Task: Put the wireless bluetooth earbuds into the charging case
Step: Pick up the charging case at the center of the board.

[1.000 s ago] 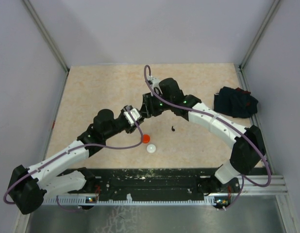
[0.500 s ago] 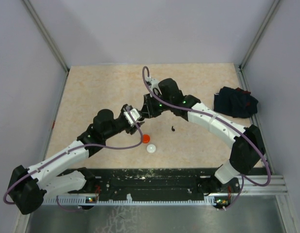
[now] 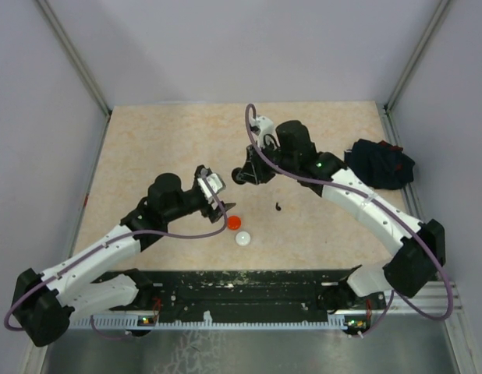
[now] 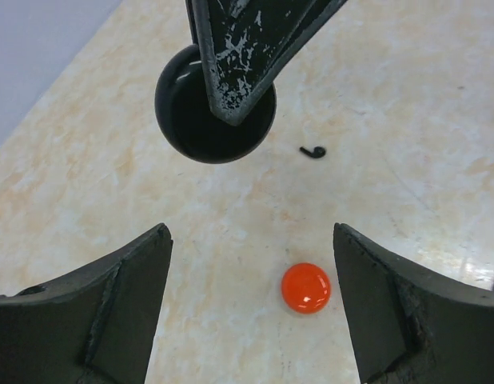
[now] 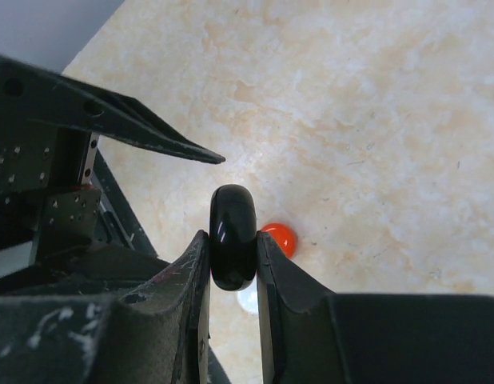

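- White disc sits nearest me, mostly hidden behind the fingers in my right wrist view, with a red disc just beyond it.
- My left gripper hovers spread wide, holding nothing.
- Black earbud lies loose on the table; it is a speck, too small for detail.
- My right gripper pinches the black disc on edge.
- Navy cloth lies bunched far right.
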Tool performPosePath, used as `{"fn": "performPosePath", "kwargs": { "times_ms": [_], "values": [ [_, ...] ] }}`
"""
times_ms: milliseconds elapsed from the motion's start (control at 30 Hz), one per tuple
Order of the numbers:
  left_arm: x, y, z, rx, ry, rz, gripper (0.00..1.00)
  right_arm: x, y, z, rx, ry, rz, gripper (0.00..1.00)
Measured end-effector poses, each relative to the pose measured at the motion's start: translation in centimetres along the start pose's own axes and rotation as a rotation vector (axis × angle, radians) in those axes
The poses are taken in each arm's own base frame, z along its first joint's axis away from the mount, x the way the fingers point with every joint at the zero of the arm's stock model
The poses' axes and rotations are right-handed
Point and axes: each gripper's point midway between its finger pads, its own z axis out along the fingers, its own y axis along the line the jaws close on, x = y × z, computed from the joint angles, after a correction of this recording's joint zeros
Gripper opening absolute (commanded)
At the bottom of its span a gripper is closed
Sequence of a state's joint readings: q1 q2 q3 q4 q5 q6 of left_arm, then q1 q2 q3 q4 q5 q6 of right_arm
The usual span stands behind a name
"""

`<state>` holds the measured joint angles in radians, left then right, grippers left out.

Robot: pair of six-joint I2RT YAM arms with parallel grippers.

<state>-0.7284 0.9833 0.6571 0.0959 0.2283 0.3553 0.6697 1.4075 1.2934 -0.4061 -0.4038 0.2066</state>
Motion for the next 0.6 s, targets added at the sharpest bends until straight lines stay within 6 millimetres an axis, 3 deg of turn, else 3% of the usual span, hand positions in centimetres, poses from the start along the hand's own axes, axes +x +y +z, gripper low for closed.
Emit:
{"fn": "performPosePath", "kwargs": {
  "times_ms": [167, 300, 600],
  "values": [
    [-1.6, -0.4, -0.1, 0.093, -0.04, -0.061, 0.83, 0.2, 0.8, -2.5, -0.024, -0.039, -0.157, 0.0],
    [-2.5, -1.0, -0.6, 0.177, -0.087, -0.124, 0.8, 1.8, 1.7, -4.2, -0.08, -0.062, -0.291, 0.0],
    [-3.8, -3.3, -1.1, 0.361, -0.146, -0.187, 0.73, 2.9, 3.9, -5.0, -0.236, -0.069, -0.429, 0.0]
  ]
}}
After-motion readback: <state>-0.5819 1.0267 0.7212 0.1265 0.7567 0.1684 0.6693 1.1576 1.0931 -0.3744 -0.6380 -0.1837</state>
